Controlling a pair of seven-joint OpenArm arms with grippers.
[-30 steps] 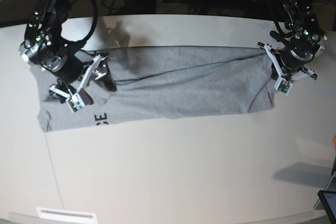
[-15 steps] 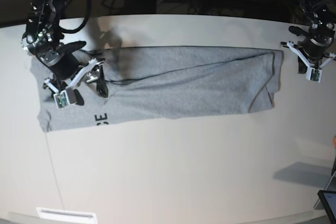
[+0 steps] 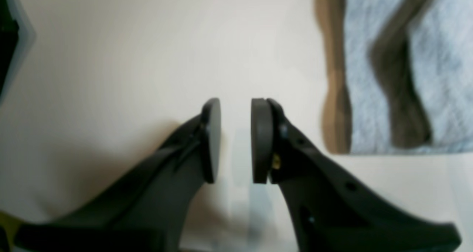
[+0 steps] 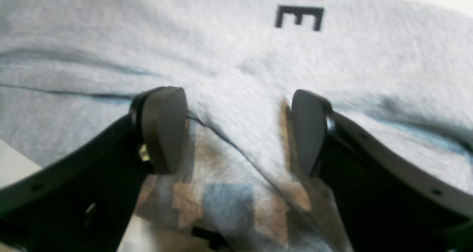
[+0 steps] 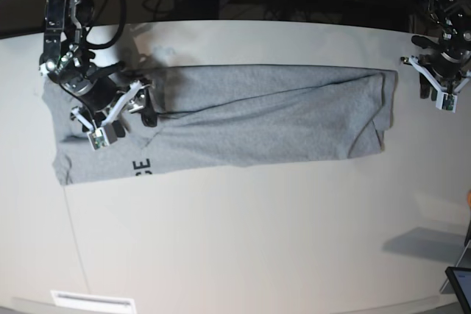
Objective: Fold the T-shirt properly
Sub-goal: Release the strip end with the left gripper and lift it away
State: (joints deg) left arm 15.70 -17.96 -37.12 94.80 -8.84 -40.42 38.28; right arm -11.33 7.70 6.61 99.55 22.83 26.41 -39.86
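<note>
As I read the base view, the large heather-grey cotton T-shirt (image 5: 250, 119) lies as a long folded band across the far half of the pale, smooth worktop (image 5: 243, 240), running from near the left edge almost to the right edge. Black block lettering (image 5: 141, 168) shows on the lower layer at the band's left end, close to its near hem; in the right wrist view I can read a clear "E" (image 4: 299, 18) there.

Right claw (image 5: 125, 112): it sits over the left end of the shirt, above a crease where the upper layer meets the lower one. In its wrist view the two dark pads (image 4: 164, 128) stand wide apart with grey fabric spanning the gap beneath them. I cannot see any cloth pinched between them, so I log it as open and holding nothing.

Left claw (image 5: 440, 93): it hangs beside the worktop's right edge, just past the shirt's right end and apart from it. In its wrist view the pads (image 3: 260, 141) are parted by a narrow gap, bare worktop visible between them, nothing gripped. The shirt's folded edge (image 3: 402, 71) lies off to one side there.
</note>
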